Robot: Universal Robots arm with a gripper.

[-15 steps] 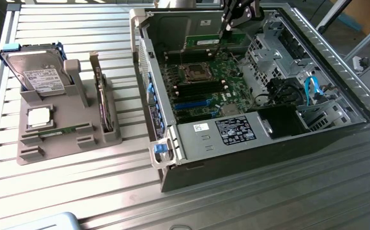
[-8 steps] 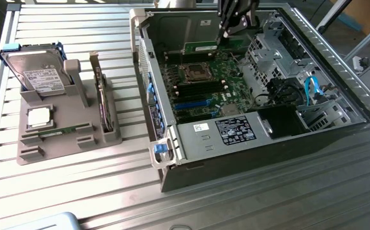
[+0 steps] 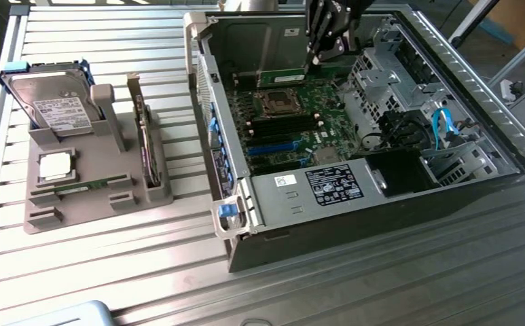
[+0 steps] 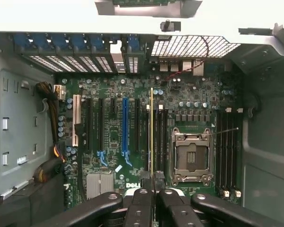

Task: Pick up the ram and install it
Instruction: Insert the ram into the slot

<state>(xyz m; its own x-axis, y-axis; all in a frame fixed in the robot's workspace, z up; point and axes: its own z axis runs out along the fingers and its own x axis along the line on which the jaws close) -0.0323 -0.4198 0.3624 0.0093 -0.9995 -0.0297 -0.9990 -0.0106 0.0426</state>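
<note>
Ram (image 4: 151,127): seen edge-on in the wrist view as a thin pale line, so chips and label cannot be read. Its near end is hidden between the fingers (image 4: 146,185). The gripper (image 4: 153,178) pinches it, jaws pressed nearly together on the stick. It hangs over the motherboard (image 4: 113,142), in line with the black slots (image 4: 159,137) beside the CPU socket (image 4: 191,158). Whether its lower edge touches a slot cannot be told. In the exterior view the gripper (image 3: 324,54) is cut off by the picture's top edge, and the stick under it is hard to make out against the green board.

Surroundings: a blue slot (image 4: 125,123) and a white slot (image 4: 76,120) lie on one side of the stick, with more slots (image 4: 227,146) beyond the socket. The case (image 3: 335,231) lies open on its side, with the power supply (image 3: 330,185) at its near end and blue cables (image 3: 441,125) toward the exterior view's right.

On the exterior view's left, a grey holder (image 3: 108,159) carries a hard drive (image 3: 58,105), an upright card (image 3: 142,136) and a flat green strip (image 3: 90,185), too small to identify.

Surface: ribbed metal counter (image 3: 108,272). A pale blue item (image 3: 67,314) is cut off at the lower edge.
</note>
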